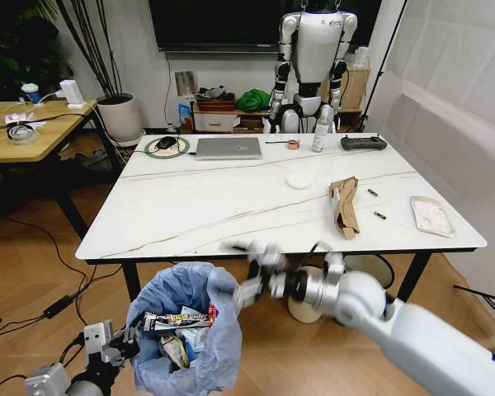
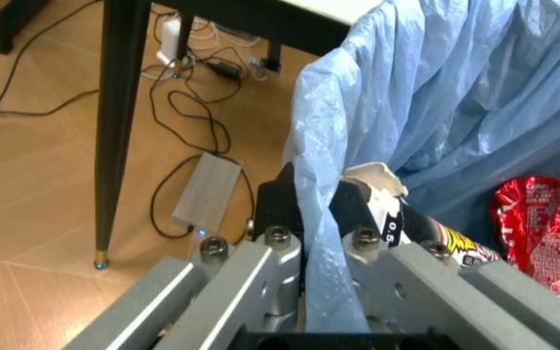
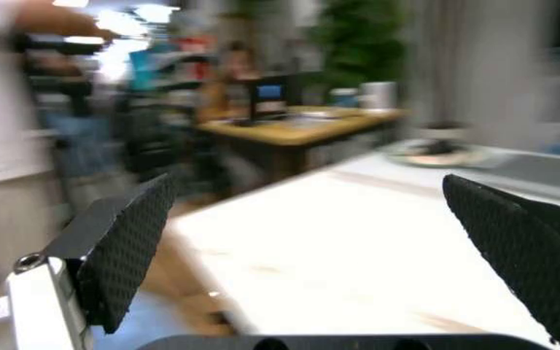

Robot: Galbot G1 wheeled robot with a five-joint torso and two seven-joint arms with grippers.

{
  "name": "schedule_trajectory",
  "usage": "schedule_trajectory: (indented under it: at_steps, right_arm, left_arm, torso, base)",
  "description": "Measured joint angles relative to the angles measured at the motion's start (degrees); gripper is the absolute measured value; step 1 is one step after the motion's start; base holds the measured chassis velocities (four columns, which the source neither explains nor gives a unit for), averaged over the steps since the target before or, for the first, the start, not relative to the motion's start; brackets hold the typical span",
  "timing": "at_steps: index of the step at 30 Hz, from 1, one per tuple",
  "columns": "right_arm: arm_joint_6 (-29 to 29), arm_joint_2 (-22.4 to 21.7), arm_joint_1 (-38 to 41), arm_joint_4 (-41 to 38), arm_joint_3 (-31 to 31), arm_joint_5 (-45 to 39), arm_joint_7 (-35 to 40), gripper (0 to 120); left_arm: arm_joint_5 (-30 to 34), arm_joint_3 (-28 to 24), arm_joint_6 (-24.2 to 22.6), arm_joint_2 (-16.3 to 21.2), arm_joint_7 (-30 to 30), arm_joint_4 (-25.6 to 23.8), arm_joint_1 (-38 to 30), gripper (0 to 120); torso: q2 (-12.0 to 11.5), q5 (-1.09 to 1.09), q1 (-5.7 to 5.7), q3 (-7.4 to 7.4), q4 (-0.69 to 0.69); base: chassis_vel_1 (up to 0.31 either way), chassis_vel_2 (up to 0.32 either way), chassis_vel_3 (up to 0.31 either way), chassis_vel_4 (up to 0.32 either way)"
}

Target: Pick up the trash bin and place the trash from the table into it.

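Note:
The trash bin (image 1: pixel 186 326), lined with a light-blue bag, hangs low in front of the table (image 1: pixel 198 206). My left gripper (image 1: pixel 120 342) is shut on its rim; in the left wrist view the gripper (image 2: pixel 317 211) pinches the bag's edge. Inside lie a crushed red foil packet (image 2: pixel 542 226) and printed wrappers (image 1: pixel 177 320). My right gripper (image 1: pixel 243 272) moves fast, open and empty to the right of the bin at the table's front edge, its pads (image 3: pixel 125 255) wide apart. On the table lie torn brown cardboard (image 1: pixel 344 206), a white lid (image 1: pixel 299 179) and a white crumpled piece (image 1: pixel 431 216).
A grey laptop (image 1: pixel 228 148), a black controller (image 1: pixel 363 143), a bottle (image 1: pixel 320 132) and a tape roll (image 1: pixel 293 143) stand along the table's far edge. A wooden desk (image 1: pixel 29 132) is at left. Cables and a power brick (image 2: pixel 207 193) lie on the floor by a table leg (image 2: pixel 114 124).

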State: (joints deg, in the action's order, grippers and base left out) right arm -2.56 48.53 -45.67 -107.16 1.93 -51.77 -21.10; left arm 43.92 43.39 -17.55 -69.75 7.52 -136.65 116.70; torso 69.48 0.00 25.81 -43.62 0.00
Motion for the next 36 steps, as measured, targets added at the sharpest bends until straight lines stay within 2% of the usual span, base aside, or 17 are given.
schedule_trajectory:
  at_steps: [3, 4, 6, 7, 13, 16, 20, 21, 25, 28, 36]
  right_arm:
    - [-3.8, 0.6, 3.5, 5.4, -3.9, 2.6, 9.3, 100]
    - [-5.3, 1.9, 7.4, 11.1, -4.6, 1.7, 11.5, 100]
    - [-4.9, 3.2, 10.7, 16.0, -4.1, -0.4, 11.9, 100]
    - [-4.9, 3.2, 10.7, 16.0, -4.1, -0.4, 11.9, 100]
    - [-9.3, 8.4, 19.1, 30.6, -2.2, 4.6, 5.6, 100]
    - [-10.2, 10.3, 20.8, 33.6, -1.4, 6.6, 4.6, 100]
    - [-11.8, 17.2, 26.4, 42.6, 1.2, 13.4, 3.3, 100]
    - [-11.8, 17.2, 26.4, 42.6, 1.2, 13.4, 3.3, 100]
    - [-14.2, 21.8, 30.7, 49.1, 2.2, 16.4, 2.7, 100]
    - [-15.2, 23.9, 32.6, 52.7, 2.8, 18.7, 2.4, 100]
    - [-17.8, 25.9, 34.5, 58.8, 2.9, 23.0, 3.7, 100]
  left_arm:
    - [0.2, 0.1, 0.0, 0.4, -0.1, 0.0, -0.1, 0]
    - [0.2, 0.1, 0.0, 0.4, 0.0, -0.1, -0.3, 0]
    - [0.2, 0.3, -0.1, 0.3, 0.1, -0.2, -0.3, 0]
    - [0.2, 0.3, -0.1, 0.3, 0.1, -0.2, -0.3, 0]
    - [0.2, 0.9, -0.1, 0.0, 0.1, -0.7, -0.1, 0]
    - [0.2, 0.9, -0.1, -0.2, 0.1, -0.7, -0.2, 0]
    - [0.2, 1.2, -0.1, -0.4, 0.1, -0.7, -0.3, 0]
    - [0.2, 1.2, -0.1, -0.4, 0.1, -0.7, -0.3, 0]
    - [0.2, 1.4, -0.1, -0.5, 0.2, -0.7, -0.3, 0]
    - [0.2, 1.5, -0.1, -0.6, 0.2, -0.8, -0.3, 0]
    - [0.2, 1.6, 0.1, -0.7, 0.2, -1.0, -0.2, 0]
  torso:
    - [0.0, 0.01, 0.00, 0.00, -0.01]
    - [0.0, -0.01, 0.00, 0.00, -0.01]
    - [0.0, 0.00, 0.01, -0.01, 0.00]
    - [0.0, 0.00, 0.01, -0.01, 0.00]
    - [0.0, 0.00, 0.00, 0.00, 0.00]
    - [0.0, 0.00, 0.01, -0.01, -0.01]
    - [0.0, -0.02, 0.00, 0.00, 0.01]
    - [0.0, -0.02, 0.00, 0.00, 0.01]
    - [0.0, -0.03, 0.01, 0.00, 0.04]
    - [0.0, -0.02, 0.00, 0.00, 0.04]
    - [0.0, -0.02, 0.00, 0.00, 0.00]
  base:
    - [0.000, 0.000, 0.000, 0.000]
    - [0.000, 0.000, 0.000, 0.000]
    - [0.000, 0.000, 0.000, 0.000]
    - [0.000, 0.000, 0.000, 0.000]
    - [0.000, 0.000, 0.000, 0.000]
    - [0.000, 0.000, 0.000, 0.000]
    - [0.000, 0.000, 0.000, 0.000]
    - [0.000, 0.000, 0.000, 0.000]
    - [0.000, 0.000, 0.000, 0.000]
    - [0.000, 0.000, 0.000, 0.000]
    - [0.000, 0.000, 0.000, 0.000]
